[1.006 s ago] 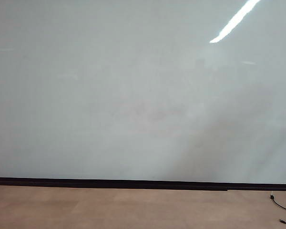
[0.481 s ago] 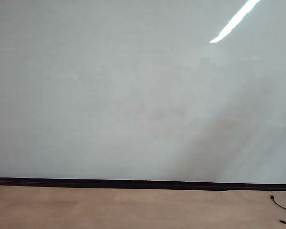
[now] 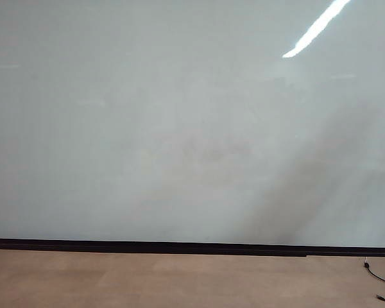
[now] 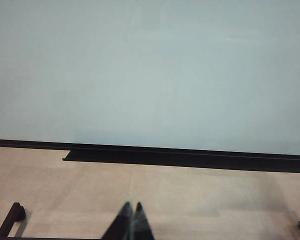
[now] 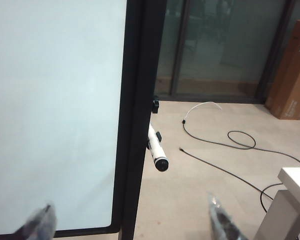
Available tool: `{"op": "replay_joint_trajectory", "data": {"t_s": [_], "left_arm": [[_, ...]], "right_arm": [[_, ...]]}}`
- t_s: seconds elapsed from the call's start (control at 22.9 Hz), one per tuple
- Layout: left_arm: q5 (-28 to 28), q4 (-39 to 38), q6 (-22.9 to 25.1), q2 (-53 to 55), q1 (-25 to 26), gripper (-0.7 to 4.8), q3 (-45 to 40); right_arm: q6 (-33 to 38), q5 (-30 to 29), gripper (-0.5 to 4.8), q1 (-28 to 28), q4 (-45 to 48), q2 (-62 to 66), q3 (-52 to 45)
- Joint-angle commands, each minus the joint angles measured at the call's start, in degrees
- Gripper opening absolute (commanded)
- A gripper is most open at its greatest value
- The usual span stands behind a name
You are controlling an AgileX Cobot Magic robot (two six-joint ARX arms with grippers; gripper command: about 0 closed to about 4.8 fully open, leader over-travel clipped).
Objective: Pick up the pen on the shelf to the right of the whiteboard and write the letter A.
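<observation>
Beside the whiteboard's (image 5: 55,100) right frame, the pen (image 5: 157,149) juts from its holder, well apart from the wide-spread right hand (image 5: 130,222). Approaching off-line could knock it free. The left hand (image 4: 131,220) hangs clenched, low before the board.
</observation>
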Motion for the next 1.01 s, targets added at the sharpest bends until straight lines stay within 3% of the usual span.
{"op": "replay_joint_trajectory", "data": {"t_s": [0.04, 0.44, 1.01], "left_arm": [[0.02, 0.48, 0.24, 0.02, 0.0, -0.04, 0.13], [0.02, 0.48, 0.24, 0.02, 0.0, -0.04, 0.13], [0.0, 0.46, 0.24, 0.02, 0.0, -0.04, 0.13]], "right_arm": [[-0.37, -0.11, 3.91, -0.2, 3.74, 4.02, 0.26], [1.07, -2.6, 3.91, -0.46, 25.53, 26.08, 0.33], [1.36, -5.64, 3.86, -3.15, 45.57, 46.82, 4.96]]}}
